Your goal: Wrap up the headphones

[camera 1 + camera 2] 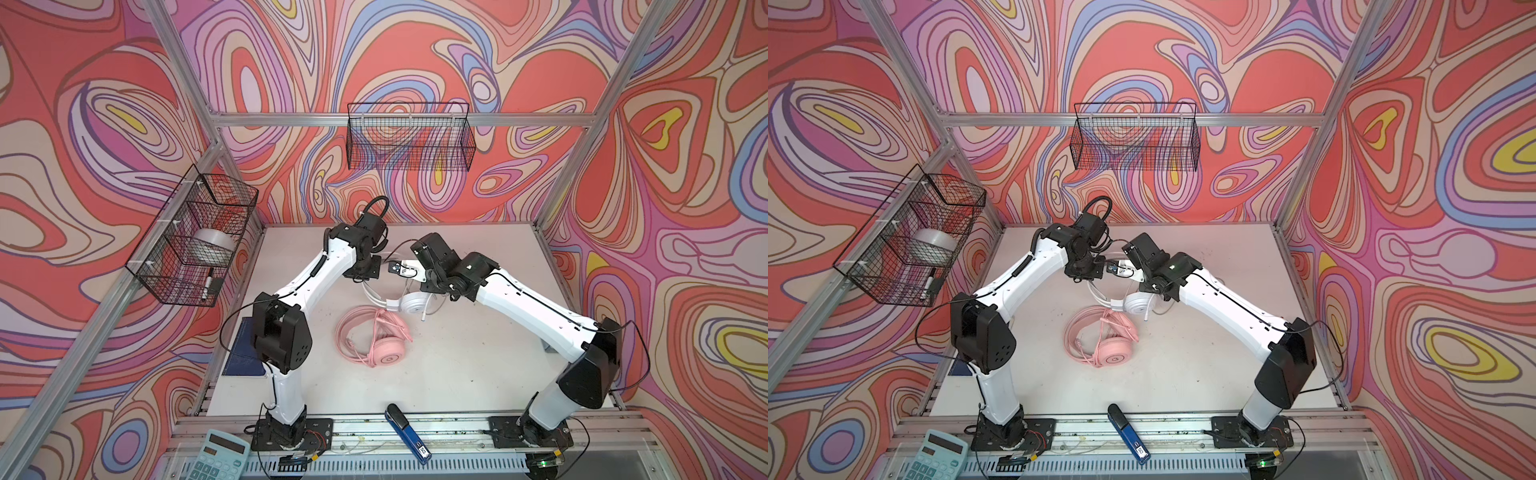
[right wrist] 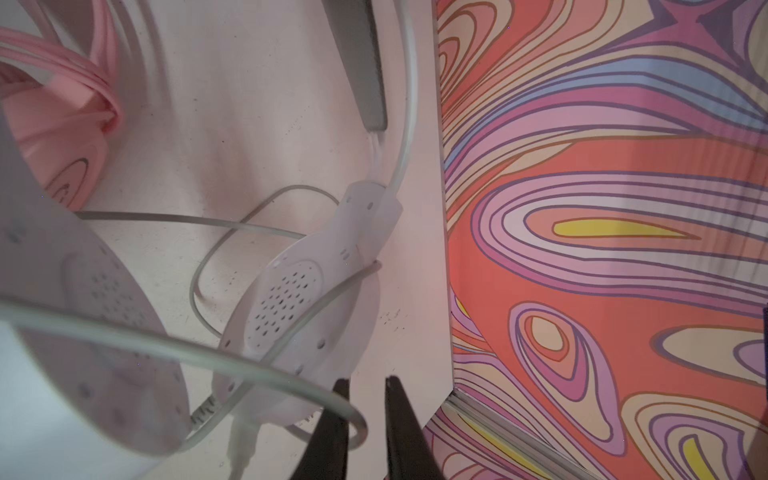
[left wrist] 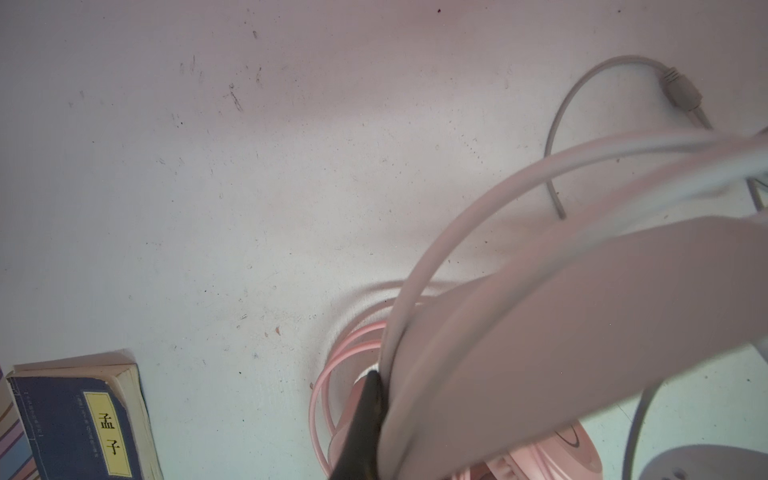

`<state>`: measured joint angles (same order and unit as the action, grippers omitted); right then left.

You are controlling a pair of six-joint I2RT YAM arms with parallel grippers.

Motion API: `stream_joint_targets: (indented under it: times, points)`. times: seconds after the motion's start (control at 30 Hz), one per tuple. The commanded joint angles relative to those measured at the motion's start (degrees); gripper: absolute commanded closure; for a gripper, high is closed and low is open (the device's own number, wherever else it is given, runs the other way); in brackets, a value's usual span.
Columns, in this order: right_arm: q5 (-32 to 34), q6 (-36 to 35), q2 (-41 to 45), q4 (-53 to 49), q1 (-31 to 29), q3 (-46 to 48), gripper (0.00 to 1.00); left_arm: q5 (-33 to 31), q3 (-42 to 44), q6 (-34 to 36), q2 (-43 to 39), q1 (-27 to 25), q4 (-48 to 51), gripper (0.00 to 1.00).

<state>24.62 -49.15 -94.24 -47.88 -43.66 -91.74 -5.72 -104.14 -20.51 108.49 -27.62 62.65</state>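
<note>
**A:** Where are the 2 headphones?

**B:** The pink set is resting on the worktop (image 1: 478,357) and the white set is held up by the left gripper, both to the right of the blue book (image 1: 239,353) in both top views. The pink headphones (image 1: 388,353) are lying flat, the nearer set to the book. The pink cable (image 1: 341,332) is looping in coils around their headband.

**A:** And the other set?

**B:** The white headphones (image 1: 411,308) are hanging farther from the book, toward the back wall and just beside the pink headband. Their own headband is arching up under the left arm's wrist.

**A:** What are the left fingers doing?

**B:** The left fingers (image 3: 361,415) are pressing together on the thin white headband. Only 1 finger is showing in the left wrist view, tight against the band.

**A:** The right ones?

**B:** The right fingers (image 2: 399,415) are standing slightly apart and gripping nothing. The grey cable (image 2: 166,345) is curving loosely over 1 finger and into the gap. Its plug (image 3: 681,89) is lying on the worktop.
</note>
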Motion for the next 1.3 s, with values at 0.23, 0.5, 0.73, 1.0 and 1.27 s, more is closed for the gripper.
stream_joint_targets:
  times: [0.23,0.5,0.73,1.0,1.27]
  points:
    - [-4.18,1.08,-4.98,1.6,4.97,-3.11,0.77,4.44,-1.61,1.34,0.42,-0.6,0.63,1.0]
    - [-9.63,6.47,-12.87,-2.68,9.34,-9.59,0.77,5.1,-0.58,2.62,-0.91,-0.7,-0.67,1.0]
    - [-17.76,12.29,-17.62,-6.31,14.1,-13.75,0.77,5.73,0.4,3.8,-0.79,-0.7,-0.95,1.0]
    - [-25.43,17.98,-17.83,-5.87,17.99,-11.71,0.74,6.4,0.81,4.08,-1.52,-0.69,-1.39,1.0]
    - [-35.52,23.82,-16.94,-0.39,23.14,-5.92,0.75,9.08,0.7,3.95,-3.06,-0.77,-2.53,1.0]
